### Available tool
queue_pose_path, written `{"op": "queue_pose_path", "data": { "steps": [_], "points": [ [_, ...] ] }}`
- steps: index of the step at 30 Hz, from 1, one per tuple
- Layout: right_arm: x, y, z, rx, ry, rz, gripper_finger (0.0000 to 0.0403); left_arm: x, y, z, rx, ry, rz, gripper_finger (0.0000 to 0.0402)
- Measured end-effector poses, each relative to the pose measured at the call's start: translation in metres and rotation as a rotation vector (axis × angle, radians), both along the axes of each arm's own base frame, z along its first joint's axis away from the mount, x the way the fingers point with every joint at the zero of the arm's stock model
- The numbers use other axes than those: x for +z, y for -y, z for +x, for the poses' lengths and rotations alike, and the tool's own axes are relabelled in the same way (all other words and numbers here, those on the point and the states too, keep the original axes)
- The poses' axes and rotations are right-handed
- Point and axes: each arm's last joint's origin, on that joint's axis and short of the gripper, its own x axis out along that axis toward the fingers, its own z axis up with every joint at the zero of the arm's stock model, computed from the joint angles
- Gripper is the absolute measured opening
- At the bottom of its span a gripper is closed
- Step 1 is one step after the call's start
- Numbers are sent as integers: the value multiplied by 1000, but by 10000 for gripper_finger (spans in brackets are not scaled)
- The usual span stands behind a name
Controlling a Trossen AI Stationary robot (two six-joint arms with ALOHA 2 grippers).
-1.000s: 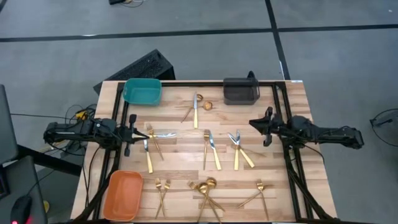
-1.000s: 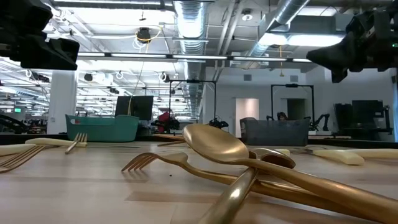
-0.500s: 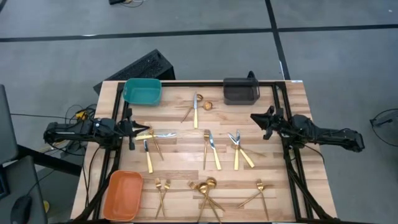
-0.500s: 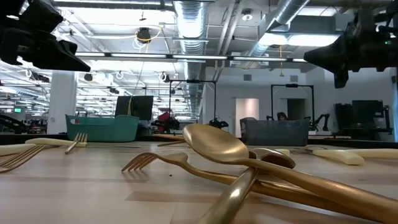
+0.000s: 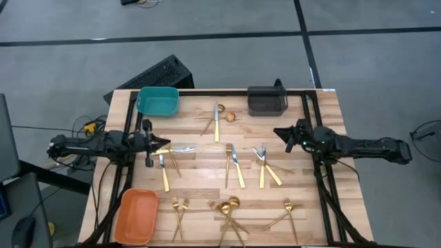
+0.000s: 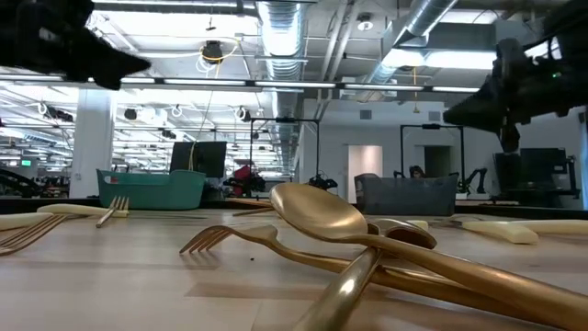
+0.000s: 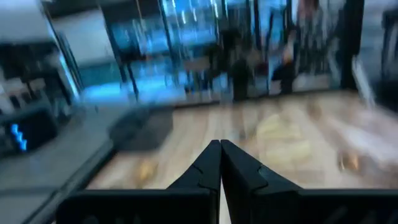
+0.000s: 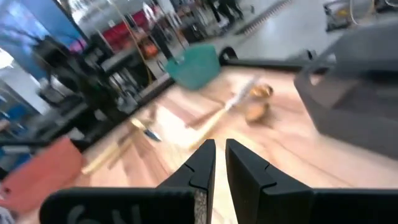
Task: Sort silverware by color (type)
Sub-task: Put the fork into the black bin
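The left gripper is hanging with its fingers clenched tight together on nothing, above the table's nine o'clock edge, its tip just over the handle end of a knife lying crosswise there. The right gripper is hovering over the three o'clock side, its fingers standing a narrow slit apart and grasping nothing, pointing toward the table's middle. Outward from the left gripper, a gold fork and a second knife are lying at about eight o'clock of the table's centre. At the centre a knife and fork pair is lying side by side, and just toward three o'clock a crossed cluster of knives and a fork is resting below the right gripper. Toward twelve o'clock, a knife is lying across two small gold spoons. Along the six o'clock edge, two forks, a heap of spoons and another fork pair are lying; the low view is showing that heap close up, a gold spoon resting across a fork. A teal bin is sitting at eleven o'clock, a dark grey bin at one o'clock, and an orange bin at seven o'clock.
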Motion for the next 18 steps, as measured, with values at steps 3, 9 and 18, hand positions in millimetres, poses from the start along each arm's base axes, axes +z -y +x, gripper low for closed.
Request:
{"op": "queue_pose_path", "data": {
  "steps": [3,9,18],
  "points": [
    [-8,1,4,0,-87,12,66,-12,0,6,25,51,-9,0],
    [-15,2,11,-6,-160,0,77,-30,-1,8,57,6,-70,0],
    [12,3,24,14,-185,-32,161,-28,-3,7,112,59,-239,0]
  ]
}}
